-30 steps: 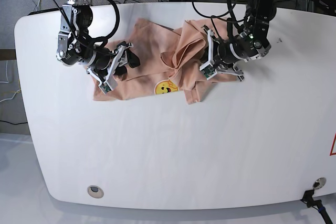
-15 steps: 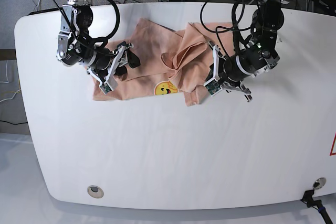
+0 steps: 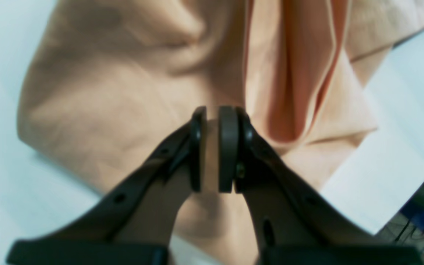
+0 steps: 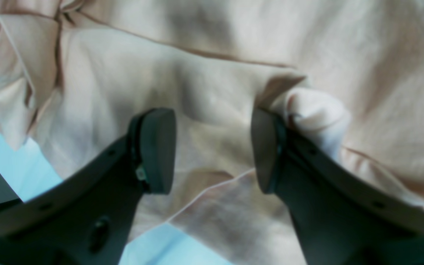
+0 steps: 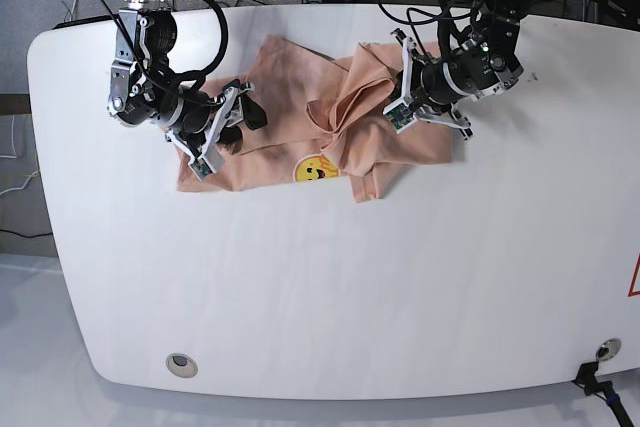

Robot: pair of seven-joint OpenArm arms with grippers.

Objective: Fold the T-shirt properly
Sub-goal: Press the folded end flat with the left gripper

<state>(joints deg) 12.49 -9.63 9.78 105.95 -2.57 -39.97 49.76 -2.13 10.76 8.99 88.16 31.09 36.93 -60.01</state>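
A white table [image 5: 300, 297] bears the rumpled T-shirt [image 5: 290, 142].

left arm [image 5: 470, 57]: fingers [image 3: 228, 147] nearly together | right arm [image 5: 150, 97]: fingers [image 4: 156, 147] spread wide

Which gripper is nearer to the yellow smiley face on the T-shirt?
The right gripper: it sits beside the smiley face, over the T-shirt. The left gripper is farther, beyond the bunched folds.

The peach T-shirt [image 5: 300, 122] lies rumpled and half-folded between the two grippers, its far side bunched into raised folds by the left gripper, its yellow smiley print [image 5: 316, 168] facing up at the near edge.
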